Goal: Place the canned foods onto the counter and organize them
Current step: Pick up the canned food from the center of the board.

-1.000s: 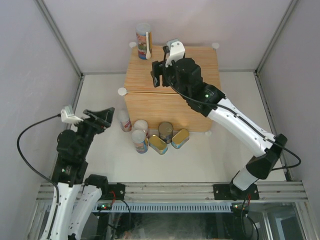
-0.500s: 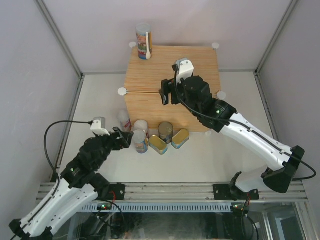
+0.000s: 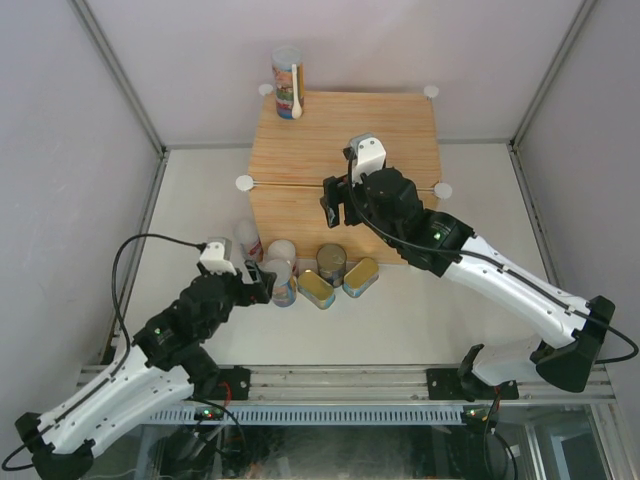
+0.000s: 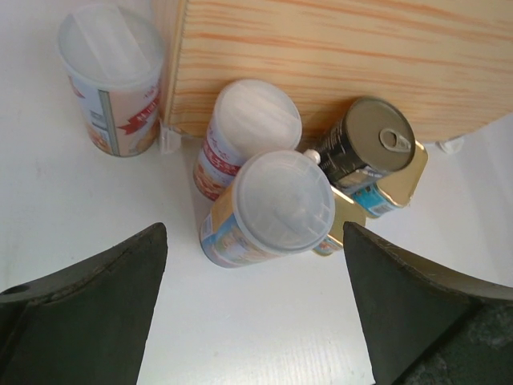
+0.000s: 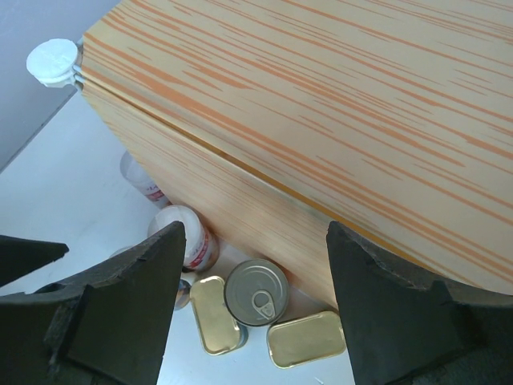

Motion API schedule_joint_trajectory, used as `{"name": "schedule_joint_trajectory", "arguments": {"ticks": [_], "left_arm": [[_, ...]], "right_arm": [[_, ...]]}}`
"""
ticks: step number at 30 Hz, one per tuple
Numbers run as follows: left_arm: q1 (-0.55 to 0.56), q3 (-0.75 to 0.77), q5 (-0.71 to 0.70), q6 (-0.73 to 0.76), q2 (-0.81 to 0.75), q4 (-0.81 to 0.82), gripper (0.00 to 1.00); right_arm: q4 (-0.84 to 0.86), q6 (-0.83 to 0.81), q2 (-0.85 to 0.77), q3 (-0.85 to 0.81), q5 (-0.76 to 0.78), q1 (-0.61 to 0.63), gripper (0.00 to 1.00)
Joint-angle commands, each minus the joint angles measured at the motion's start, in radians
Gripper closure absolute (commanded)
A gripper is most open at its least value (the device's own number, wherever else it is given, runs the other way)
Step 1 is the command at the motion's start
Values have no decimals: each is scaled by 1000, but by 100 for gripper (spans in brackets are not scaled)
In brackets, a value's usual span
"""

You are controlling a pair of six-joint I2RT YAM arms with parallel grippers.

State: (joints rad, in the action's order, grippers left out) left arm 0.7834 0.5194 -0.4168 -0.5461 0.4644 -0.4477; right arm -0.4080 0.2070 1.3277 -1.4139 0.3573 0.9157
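The counter (image 3: pixel 390 125) is a light wood-grain box at the back. One tall white-lidded can (image 3: pixel 287 83) stands on its far left corner. On the table before its front stand three more white-lidded cans (image 3: pixel 279 282), a dark can (image 3: pixel 331 263) and two flat gold tins (image 3: pixel 361 277). My left gripper (image 3: pixel 258 283) is open and empty, just in front of the nearest white-lidded can (image 4: pixel 272 208). My right gripper (image 3: pixel 335 200) is open and empty over the counter's front edge (image 5: pixel 321 104), above the dark can (image 5: pixel 256 291) and gold tins (image 5: pixel 309 338).
White round connectors (image 3: pixel 244 183) stick out at the counter's corners. Grey walls and metal frame posts close in the back and sides. The cans on the table stand packed close together against the counter front (image 4: pixel 321 48).
My left arm has moved down and to the right, up to the cans on the table. My right gripper has drawn back from the can on the counter to the counter's front edge.
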Motion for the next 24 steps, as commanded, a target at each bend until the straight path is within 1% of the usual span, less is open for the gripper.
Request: {"name": "schedule_joint_trajectory", "arguments": {"ticks": [1, 3, 6, 11, 15, 24], "left_arm": [[77, -34, -67, 18, 38, 73, 6], [131, -39, -122, 19, 69, 90, 6], [216, -48, -249, 3, 114, 103, 6], [293, -79, -397, -36, 154, 133, 6], [307, -107, -429, -32, 167, 184, 5], [323, -174, -421, 20, 220, 365, 5]], "right_arm": [[18, 18, -35, -2, 22, 7, 29], [18, 15, -37, -2, 23, 7, 29], [19, 11, -41, -2, 23, 7, 29], [16, 1, -46, -3, 22, 5, 29], [10, -4, -49, -5, 19, 0, 29], [-12, -17, -33, -29, 5, -17, 29]]}}
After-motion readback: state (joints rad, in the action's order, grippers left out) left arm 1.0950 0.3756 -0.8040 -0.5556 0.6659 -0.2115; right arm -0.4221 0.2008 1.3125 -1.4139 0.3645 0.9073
